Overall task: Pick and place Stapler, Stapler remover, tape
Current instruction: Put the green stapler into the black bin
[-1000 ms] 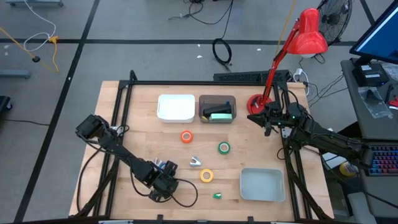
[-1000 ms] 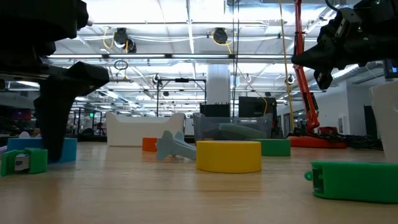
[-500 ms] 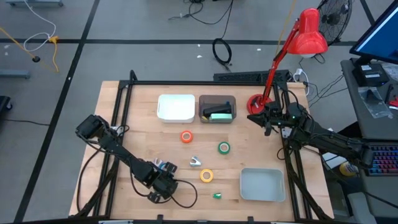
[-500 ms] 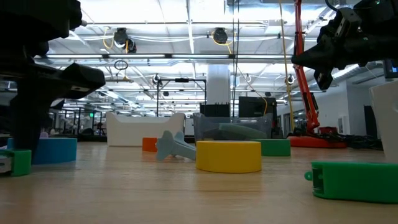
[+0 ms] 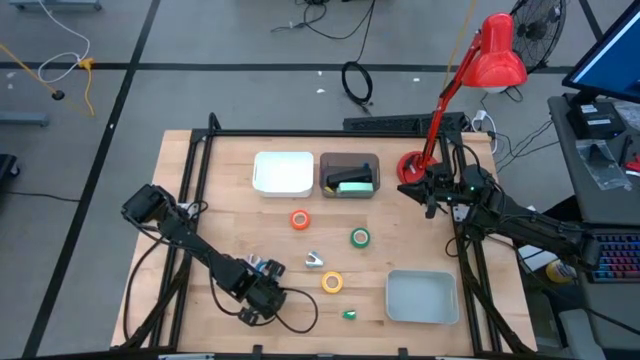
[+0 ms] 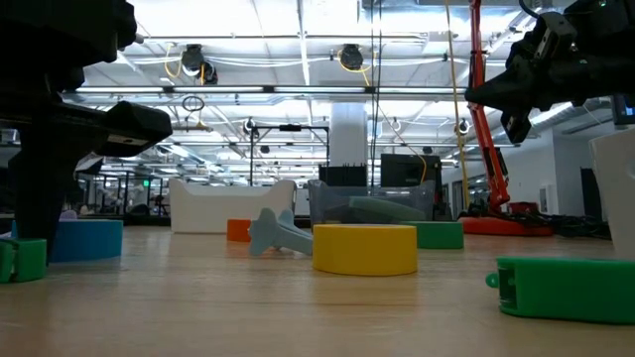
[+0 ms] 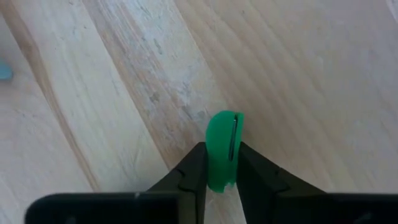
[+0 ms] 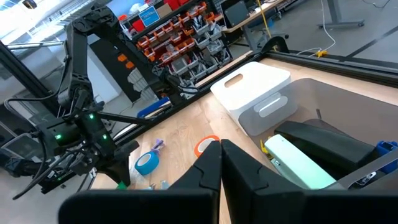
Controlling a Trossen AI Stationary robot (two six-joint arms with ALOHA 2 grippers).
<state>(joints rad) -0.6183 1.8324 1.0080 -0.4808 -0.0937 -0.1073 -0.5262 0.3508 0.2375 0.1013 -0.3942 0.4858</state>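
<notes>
Because the left gripper [image 7: 217, 180] has its jaws pinched on only the near end of a small green piece [image 7: 222, 146] at lower left of the desk [image 5: 200, 210], lifting may twist it free. The right gripper [image 8: 221, 163], clenched empty, waits at upper right; the tape [image 5: 331, 282] lies mid-desk.

Overhead, table-level and two wrist views, sharing one table [image 5: 230, 215].

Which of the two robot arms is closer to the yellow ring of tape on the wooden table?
Left. The left gripper sits at the table's front edge, a short way from the yellow tape roll. The right gripper hovers at the back by the red lamp's base, farther off.
</notes>
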